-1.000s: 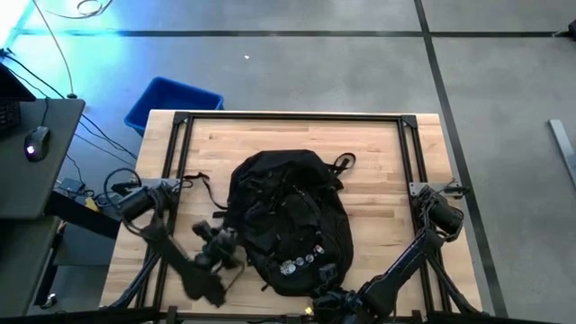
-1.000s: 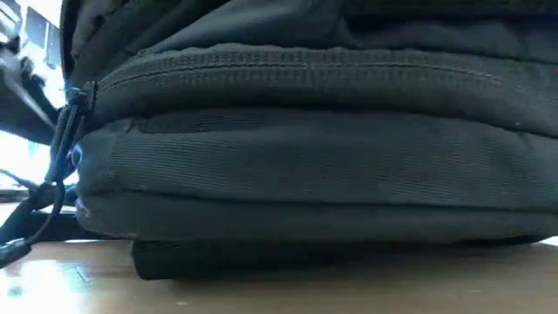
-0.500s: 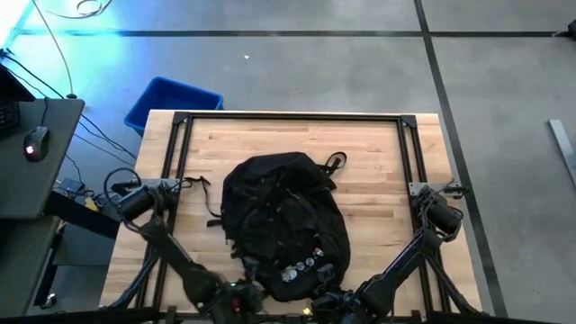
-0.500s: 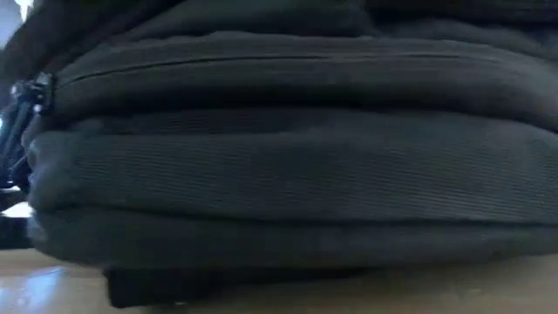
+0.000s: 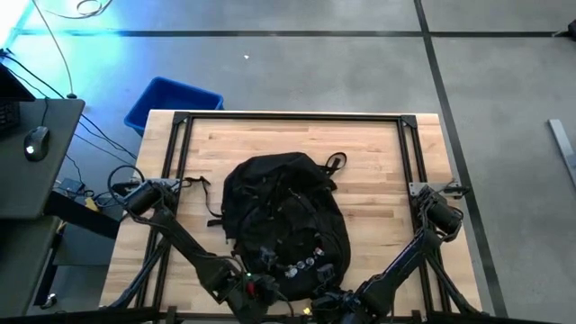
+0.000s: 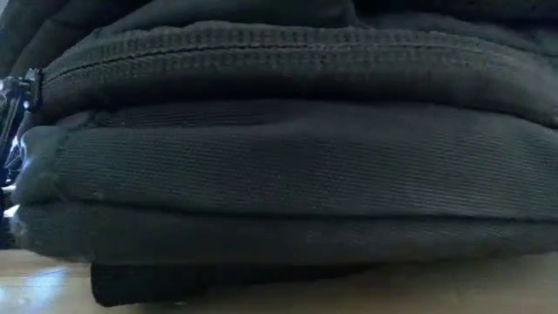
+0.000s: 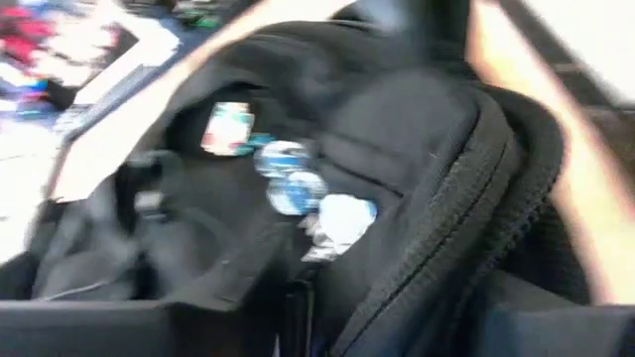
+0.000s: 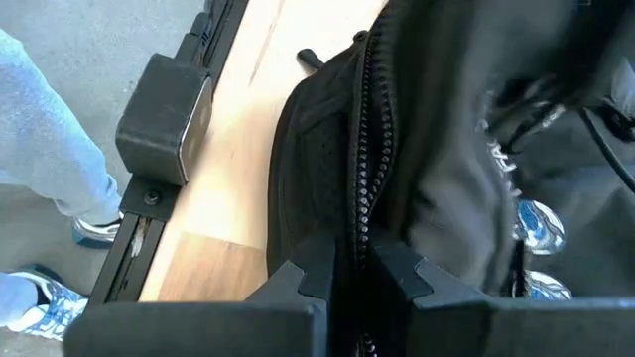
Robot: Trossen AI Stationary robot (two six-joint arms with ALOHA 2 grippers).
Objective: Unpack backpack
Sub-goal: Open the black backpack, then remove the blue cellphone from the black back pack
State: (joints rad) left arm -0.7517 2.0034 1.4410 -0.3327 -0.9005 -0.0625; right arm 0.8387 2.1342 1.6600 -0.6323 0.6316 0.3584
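Black cloth backpack (image 5: pixel 283 220), dull and a bit rough, with fine woven ribs up close. Bumpy zipper (image 8: pixel 365 169) with small teeth, running down the cloth. Round pins (image 7: pixel 288 178) on the front, shiny and smooth. Pale wood desk (image 5: pixel 369 157), smooth, with a soft shine. Dark metal frame (image 5: pixel 292 118) around the desk edge, dull. Blue plastic bin (image 5: pixel 171 101), smooth. Right end effector (image 8: pixel 344 275) clamped on the zipper, hard, dark and dull.
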